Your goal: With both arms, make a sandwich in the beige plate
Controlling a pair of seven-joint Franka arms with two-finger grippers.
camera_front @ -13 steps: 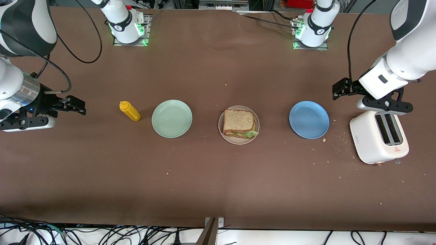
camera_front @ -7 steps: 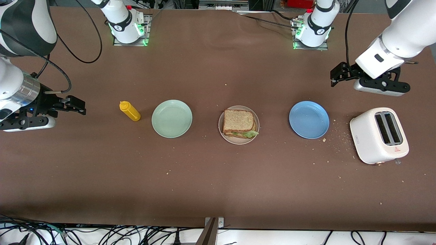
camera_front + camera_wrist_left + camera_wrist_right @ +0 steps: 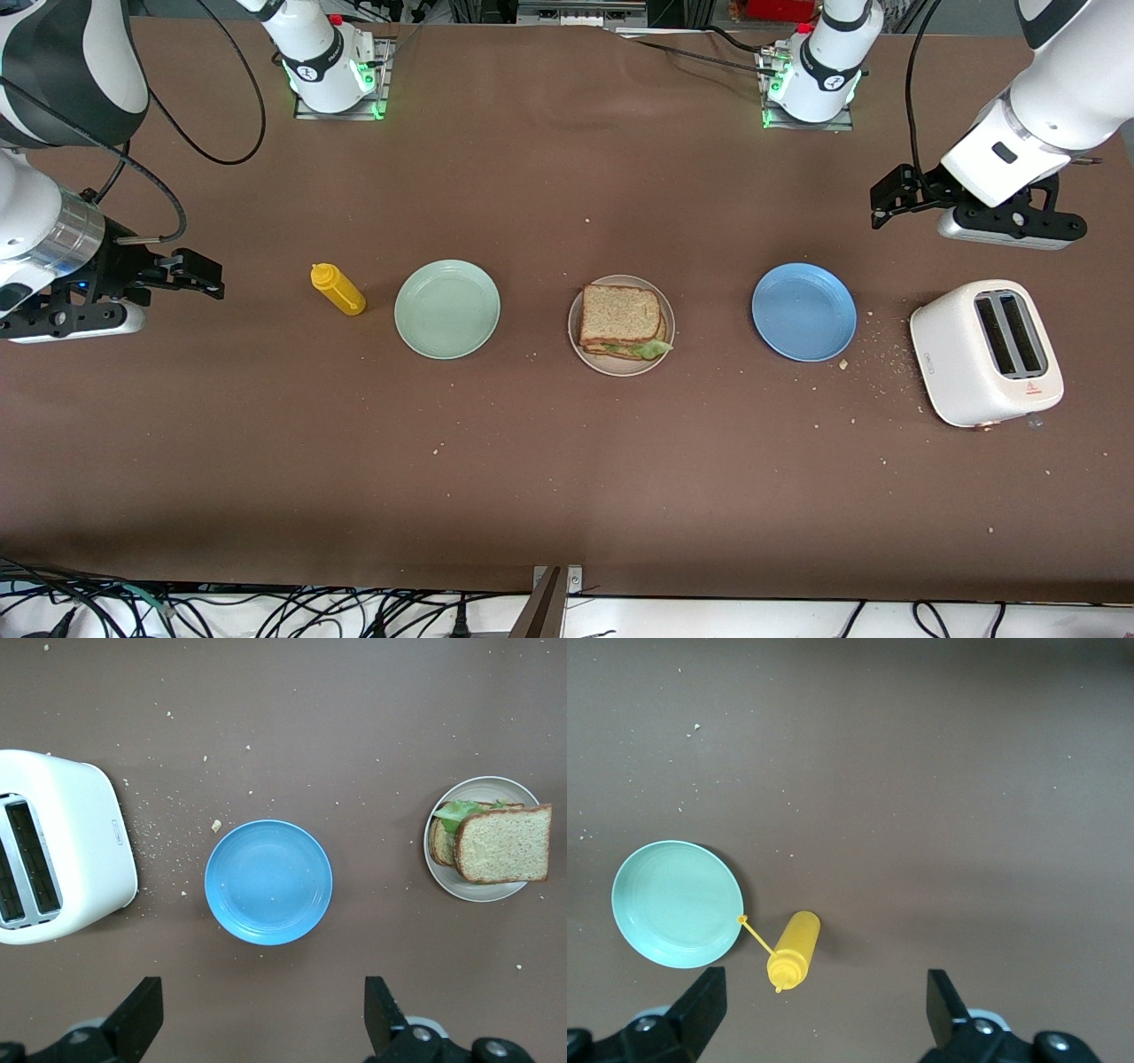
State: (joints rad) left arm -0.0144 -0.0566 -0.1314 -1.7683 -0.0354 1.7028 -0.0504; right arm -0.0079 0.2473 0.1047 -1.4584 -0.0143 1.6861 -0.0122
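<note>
sandwich [image 3: 622, 321] stacked on beige plate [image 3: 576, 341]: light, soft, crumbly, top slice slides; grip crust edges. left fingers [image 3: 142, 1014] and right fingers [image 3: 704, 1001] spread, empty.

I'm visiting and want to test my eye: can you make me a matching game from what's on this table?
Things:
1. round pale beige plate
2. round blue plastic plate
3. yellow plastic squeeze bottle
4. white two-slot toaster

States:
A. lying on its side beside the mint-green plate
B. holds the toast-and-lettuce sandwich
C. slots bare, at the left arm's end
D. holds nothing, crumbs nearby

Pairs: 1-B, 2-D, 3-A, 4-C
</note>
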